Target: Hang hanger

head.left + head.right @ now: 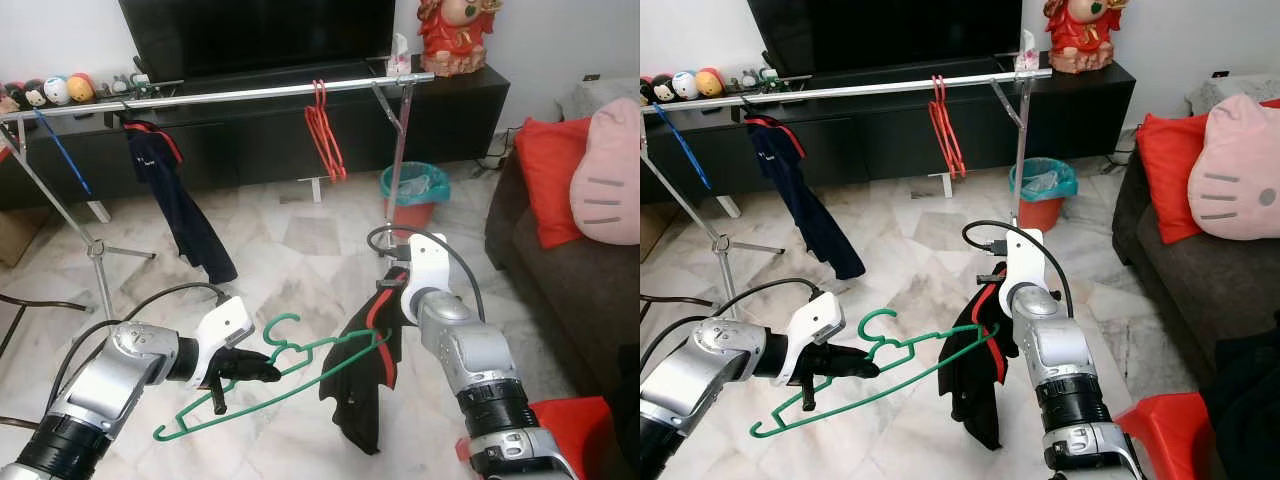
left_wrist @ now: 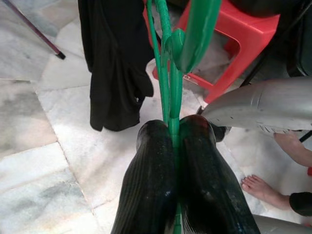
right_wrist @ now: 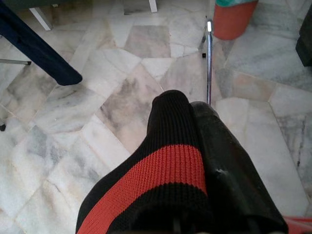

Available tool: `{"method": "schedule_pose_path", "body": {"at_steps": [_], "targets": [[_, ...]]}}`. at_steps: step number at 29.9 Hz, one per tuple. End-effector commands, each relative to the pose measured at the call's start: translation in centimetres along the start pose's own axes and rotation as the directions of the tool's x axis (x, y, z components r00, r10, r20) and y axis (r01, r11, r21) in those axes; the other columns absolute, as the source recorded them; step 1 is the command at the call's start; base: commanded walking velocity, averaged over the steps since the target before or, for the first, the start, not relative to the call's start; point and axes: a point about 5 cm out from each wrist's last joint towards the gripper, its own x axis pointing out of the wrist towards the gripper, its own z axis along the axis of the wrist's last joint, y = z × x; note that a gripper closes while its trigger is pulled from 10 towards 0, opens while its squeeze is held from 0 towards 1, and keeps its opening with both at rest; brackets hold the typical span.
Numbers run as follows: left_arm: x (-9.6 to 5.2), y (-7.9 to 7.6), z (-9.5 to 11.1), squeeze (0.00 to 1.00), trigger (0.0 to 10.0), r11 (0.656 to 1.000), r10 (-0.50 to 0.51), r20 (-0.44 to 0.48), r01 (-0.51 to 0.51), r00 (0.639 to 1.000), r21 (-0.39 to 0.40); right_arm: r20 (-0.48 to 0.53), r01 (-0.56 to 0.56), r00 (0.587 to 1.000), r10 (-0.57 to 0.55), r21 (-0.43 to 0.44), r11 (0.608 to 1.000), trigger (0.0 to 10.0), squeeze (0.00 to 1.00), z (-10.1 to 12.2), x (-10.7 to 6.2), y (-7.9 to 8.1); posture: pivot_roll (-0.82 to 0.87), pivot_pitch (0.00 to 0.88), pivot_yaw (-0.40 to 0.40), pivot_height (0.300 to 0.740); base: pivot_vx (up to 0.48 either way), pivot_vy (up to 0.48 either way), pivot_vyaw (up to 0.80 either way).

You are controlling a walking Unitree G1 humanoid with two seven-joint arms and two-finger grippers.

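Green plastic hanger sits low in the centre-left of the head views, tilted, with its hook pointing up toward the middle of the frame. Your left gripper has its jaws pinched tight on the hanger's bar, and the left wrist view confirms it: green rod squeezed between the two black fingers. Your right gripper is clamped on the black garment with the red stripe, which drapes behind the hanger's right end and dangles toward the marble floor.

The silver rail runs across the top of the frame, well away from you, with red hangers and a navy garment already on it.

So you've got a carry ahead. My take: get the shirt properly seated on both shoulders of the hanger before you go, since it isn't on yet. Keep the hook upright while you walk, aim for the open stretch of rail between the navy garment and the red hangers, come in above the rail and lower the hook onto it. Don't release the left jaws until the hook bears weight. Mind the rack leg and the bin on the right.
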Motion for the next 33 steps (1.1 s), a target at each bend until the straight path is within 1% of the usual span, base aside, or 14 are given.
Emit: {"method": "schedule_pose_path", "body": {"at_steps": [1, 7, 9, 12, 17, 19, 21, 23, 25, 26, 28, 33], "targets": [[-0.5, -0.3, 0.3, 0.0, 10.0, 1.0, -0.028, -0.002, 0.028, 1.0, 0.008, 0.016, 0.006, 1.0, -0.006, -0.007, 1.0, 10.0, 0.0, 0.1, 0.0, -0.1, -0.05, 0.0, 0.085, 0.74, 0.0, 0.0, 0.0], [-0.6, -0.6, 0.3, 0.0, 10.0, 0.999, -0.048, -0.009, 0.048, 0.999, 0.007, 0.014, 0.01, 1.0, -0.01, -0.011, 1.0, 10.0, 0.0, 0.1, 0.1, -0.2, -0.05, 0.0, 0.085, 0.74, 0.0, 0.0, 0.0], [-0.6, -0.9, 0.2, 0.0, 10.0, 0.997, -0.074, -0.025, 0.075, 0.997, 0.012, 0.011, 0.007, 1.0, -0.007, -0.011, 1.0, 10.0, 0.0, 0.0, 0.1, -0.1, -0.05, 0.0, 0.085, 0.74, 0.0, 0.0, 0.0], [-0.6, -1.1, 0.1, 0.0, 10.0, 0.996, -0.087, -0.031, 0.088, 0.996, 0.016, 0.01, 0.006, 1.0, -0.006, -0.011, 1.0, 10.0, 0.0, -0.1, 0.1, -0.1, -0.05, 0.0, 0.085, 0.74, 0.0, 0.0, 0.0], [-0.7, -2.1, -0.3, 0.0, 10.0, 0.986, -0.166, -0.073, 0.167, 0.983, 0.012, -0.006, 0.02, 1.0, -0.02, -0.01, 1.0, 10.0, 0.0, -0.5, 0.2, -0.3, -0.05, 0.0, 0.084, 0.74, 0.0, 0.0, 0.0], [-0.7, -2.2, -0.4, 0.0, 10.0, 0.984, -0.175, -0.081, 0.177, 0.981, 0.012, -0.005, 0.025, 1.0, -0.025, -0.009, 1.0, 10.0, 0.0, -0.5, 0.2, -0.3, -0.05, 0.0, 0.084, 0.74, 0.0, 0.0, 0.0], [-0.6, -2.4, -0.7, 0.0, 10.0, 0.983, -0.183, -0.095, 0.184, 0.979, 0.008, 0.005, 0.024, 1.0, -0.024, 0.0, 1.0, 10.0, 0.0, -0.3, 0.2, -0.3, -0.05, 0.0, 0.085, 0.74, 0.0, 0.0, 0.0], [-0.5, -2.4, -1.5, 0.0, 10.0, 0.984, -0.177, -0.146, 0.179, 0.973, -0.004, 0.045, -0.008, 0.999, 0.008, 0.018, 1.0, 10.0, 0.0, 0.6, 0.0, 0.3, -0.05, 0.0, 0.084, 0.74, 0.0, 0.0, 0.0], [-0.4, -2.3, -1.8, 0.0, 10.0, 0.986, -0.162, -0.16, 0.165, 0.974, 0.002, 0.072, -0.039, 0.997, 0.038, 0.017, 0.999, 10.0, 0.0, 1.3, -0.2, 0.8, -0.05, 0.0, 0.085, 0.74, 0.0, 0.0, 0.0], [-0.2, -2.1, -1.8, 0.0, 10.0, 0.99, -0.137, -0.15, 0.139, 0.979, 0.001, 0.089, -0.059, 0.994, 0.057, 0.015, 0.998, 10.0, 0.0, 1.8, -0.4, 1.2, -0.05, 0.0, 0.085, 0.74, 0.0, 0.0, 0.0], [0.1, -1.8, -1.5, 0.0, 10.0, 0.994, -0.11, -0.123, 0.112, 0.986, 0.008, 0.093, -0.071, 0.993, 0.07, 0.006, 0.997, 10.0, 0.0, 2.0, -0.6, 1.7, -0.05, 0.0, 0.085, 0.74, 0.0, 0.0, 0.0], [0.1, -2.0, -0.3, 0.0, 10.0, 0.99, -0.142, -0.05, 0.141, 0.989, -0.009, 0.076, -0.068, 0.995, 0.067, 0.007, 0.998, 10.0, 0.0, 1.5, -0.3, 1.9, -0.05, 0.0, 0.083, 0.74, 0.0, 0.0, 0.0]]}}
